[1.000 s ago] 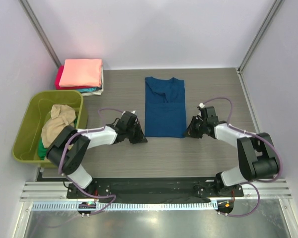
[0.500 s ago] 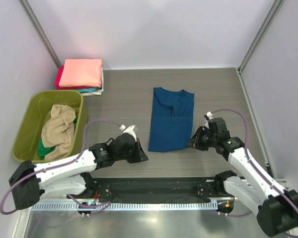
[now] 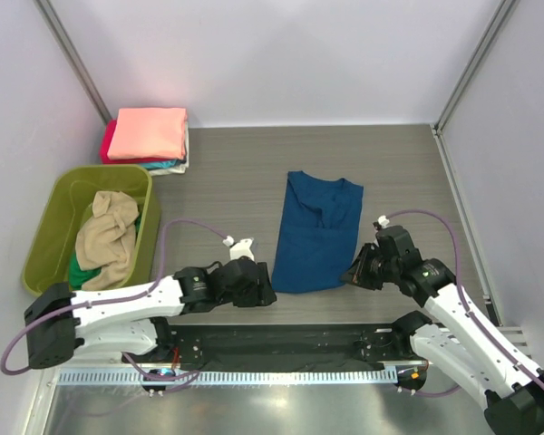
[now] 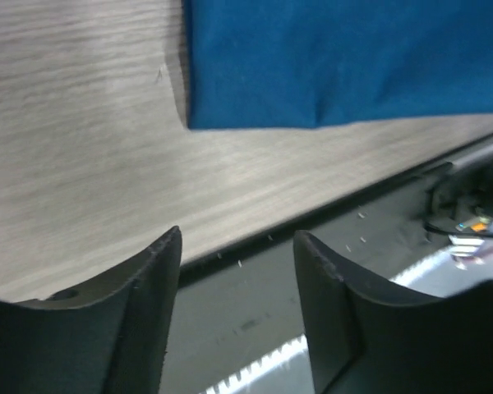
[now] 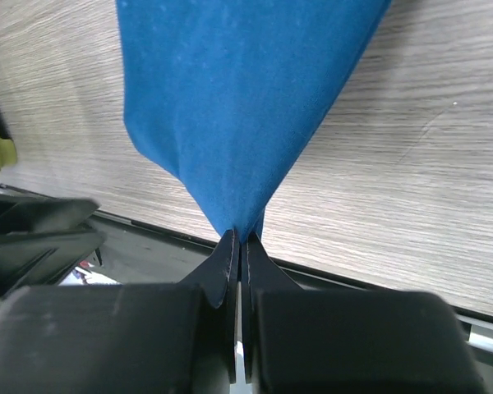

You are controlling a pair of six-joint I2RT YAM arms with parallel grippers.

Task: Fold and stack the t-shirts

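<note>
A navy blue t-shirt (image 3: 315,231), folded lengthwise, lies slightly askew on the table right of centre. My right gripper (image 3: 354,275) is shut on its near right corner, and in the right wrist view the cloth (image 5: 238,98) fans out from the pinched jaws (image 5: 239,242). My left gripper (image 3: 264,293) stands open just off the shirt's near left corner. Nothing is between its fingers (image 4: 237,246), and the shirt's hem (image 4: 337,57) lies beyond them. A folded stack sits at the back left: salmon-pink (image 3: 147,132) on top, red (image 3: 107,145) and teal (image 3: 170,166) below.
An olive-green tub (image 3: 45,231) at the left holds a crumpled tan shirt (image 3: 107,237) and a green one (image 3: 75,272). A black base strip (image 3: 281,340) runs along the near table edge. Walls and frame posts close in the back and sides.
Both arms drew the blue shirt toward the near edge and a little right. The left gripper then let go of its corner and opened; the right one keeps its grip.
</note>
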